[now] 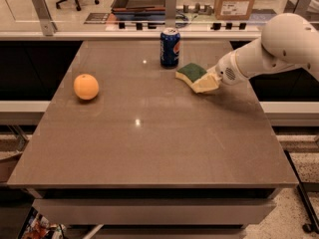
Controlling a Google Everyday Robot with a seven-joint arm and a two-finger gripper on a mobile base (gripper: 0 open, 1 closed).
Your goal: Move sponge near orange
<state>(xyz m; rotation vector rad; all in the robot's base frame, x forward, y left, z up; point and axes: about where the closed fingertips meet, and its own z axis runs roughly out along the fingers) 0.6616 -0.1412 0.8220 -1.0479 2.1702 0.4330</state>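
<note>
You have a wide table, and open surface runs from the soda can down to the near edge and out to both side edges. The arm reaches in over the right edge, right of the can. The orange sits well left of the can, near the left edge. The gripper is just right of the can. Its fingers are clamped on the right end of the sponge, which points toward the can without touching it.

No legible txt: can, box label
</note>
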